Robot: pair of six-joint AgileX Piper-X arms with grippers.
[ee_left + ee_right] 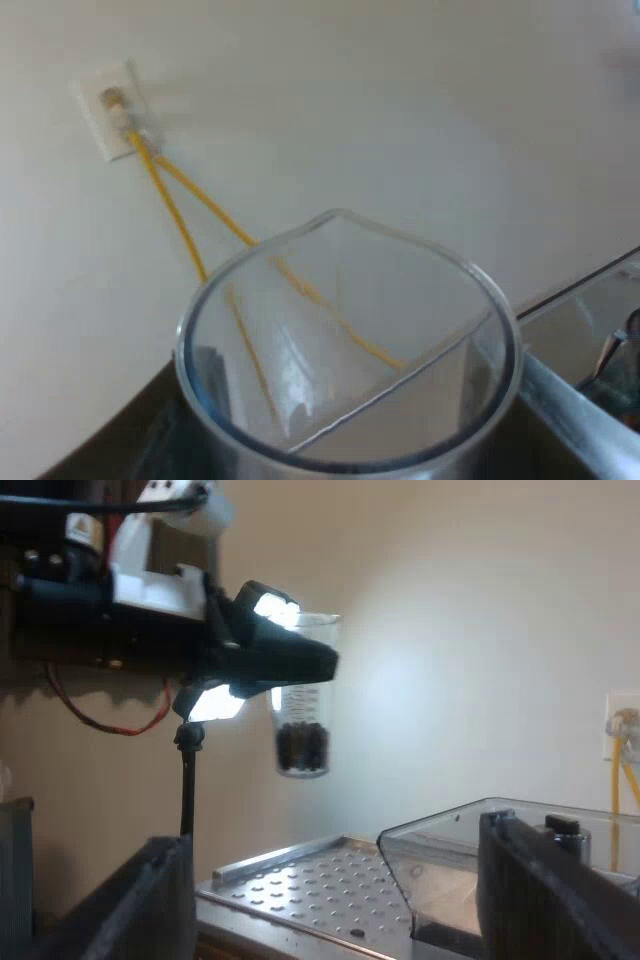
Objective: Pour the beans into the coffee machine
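While the right gripper [335, 840] is held close to the espresso machine [300, 890] with its two black fingers [150, 900] spread wide apart, the machine's perforated metal top is seen just beyond them. The clear bean hopper [450, 865] is found standing on that top, beside the perforated plate. Higher up, well clear of the machine's top, the measuring glass [303, 720] is carried upright in the air at the left gripper [295, 665], and a small heap of dark beans [302, 748] is seen lying in its bottom. Whether the left gripper is clamped on the glass cannot be told from its own wrist view. From there the glass's round rim [186, 335] is seen close and from above, with an edge [575, 405] of the clear bean hopper just past it. Farther off a pale wall [400, 100] is seen, on which a white socket plate [112, 110] is fixed, and yellow cables [175, 215] are led down from it.
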